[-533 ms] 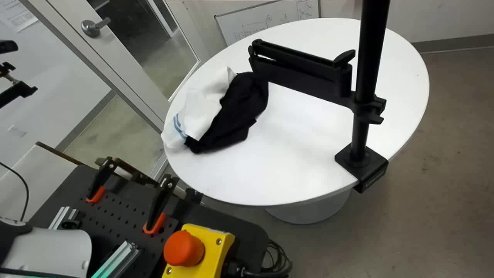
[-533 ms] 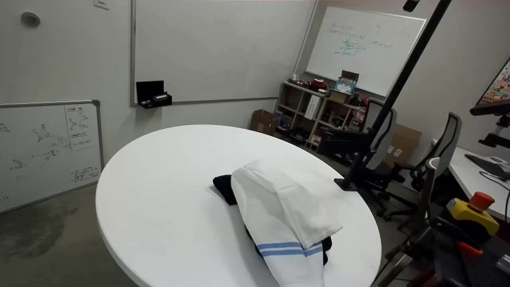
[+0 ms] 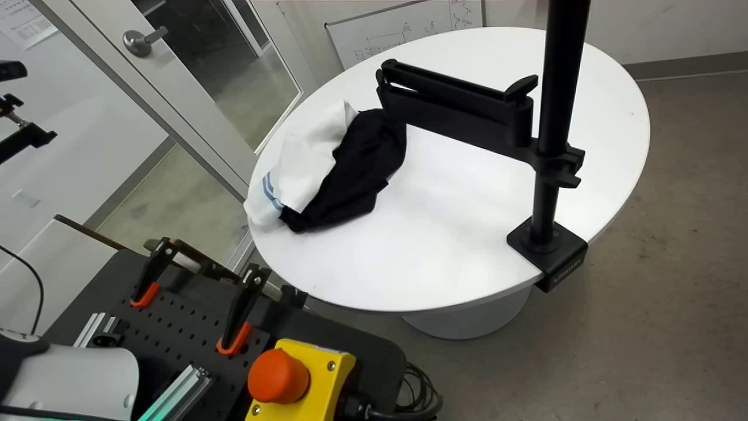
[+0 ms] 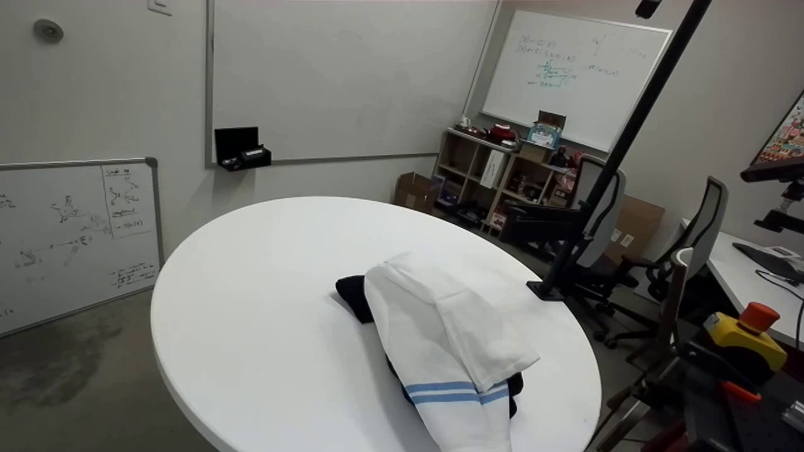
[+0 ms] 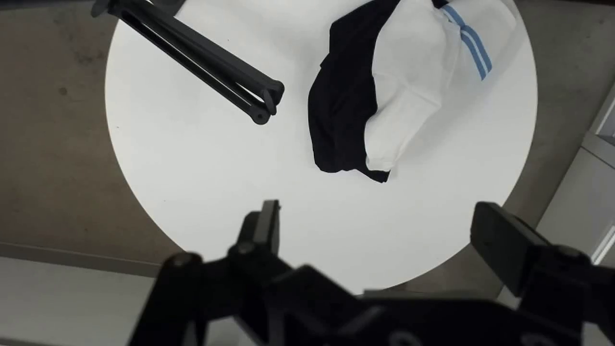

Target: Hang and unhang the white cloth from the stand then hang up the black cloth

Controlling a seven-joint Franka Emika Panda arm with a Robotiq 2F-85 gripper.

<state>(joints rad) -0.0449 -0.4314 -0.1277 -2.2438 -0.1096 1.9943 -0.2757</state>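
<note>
The white cloth with blue stripes lies crumpled on the round white table, partly over the black cloth. Both also show in an exterior view, where the white cloth hides most of the black cloth. The black stand is clamped at the table edge, and its flat arm points toward the cloths with nothing hung on it. In the wrist view my gripper is open and empty, high above the table. The black cloth, white cloth and stand arm appear ahead of its fingers.
The round table bears the cloths and stand. A dark bench with clamps and a yellow box with a red button stands beside it. In an exterior view, chairs and a shelf are behind the stand.
</note>
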